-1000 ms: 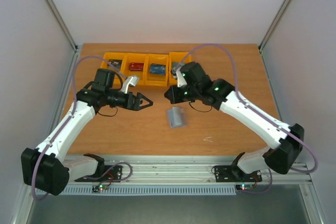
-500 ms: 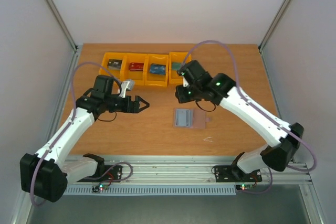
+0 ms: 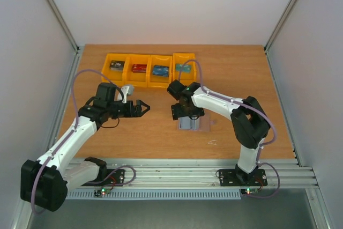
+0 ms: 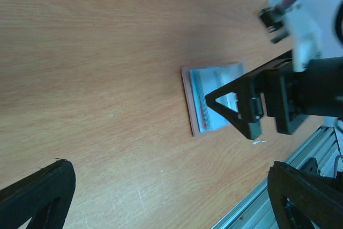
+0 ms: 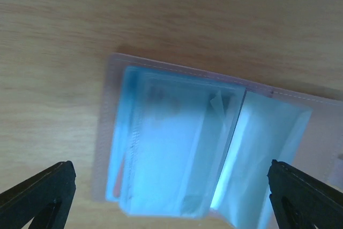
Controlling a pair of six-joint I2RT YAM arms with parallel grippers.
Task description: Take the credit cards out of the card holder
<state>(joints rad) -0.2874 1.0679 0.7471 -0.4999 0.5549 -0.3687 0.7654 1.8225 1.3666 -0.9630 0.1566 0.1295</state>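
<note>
Fingers of my right gripper (image 3: 187,113): spread to full width with nothing between them, poised close over the card holder, tips down; whether they touch it I cannot tell. Fingers of my left gripper (image 3: 143,108): equally wide and empty, raised off the wood at nine o'clock of the holder, well apart from it, tips aimed toward three o'clock. Table (image 3: 241,79): wooden top bearing all that follows. Orange bins (image 3: 150,73): a row of four along the twelve o'clock side, one small item in each, no part of my job. Card holder (image 5: 214,148): lying flat and opened out, slightly toward six o'clock of the table's middle, light blue inside, with a pinkish border round the edge and a crease between its two leaves. Clear sleeves (image 5: 155,143): layered on one leaf, holding pale, blurred contents and a reddish streak near one corner. Credit cards: none seen lying free on the wood; I judge that what fills the sleeves is the cards, though the blur forbids certainty. Pale fleck (image 3: 213,143): a tiny scrap at five o'clock of the holder, too small to identify. Status, by my reckoning: holder open and presented, no card yet drawn out, so the whole of the removal remains, starting with a pinch on a card edge.
</note>
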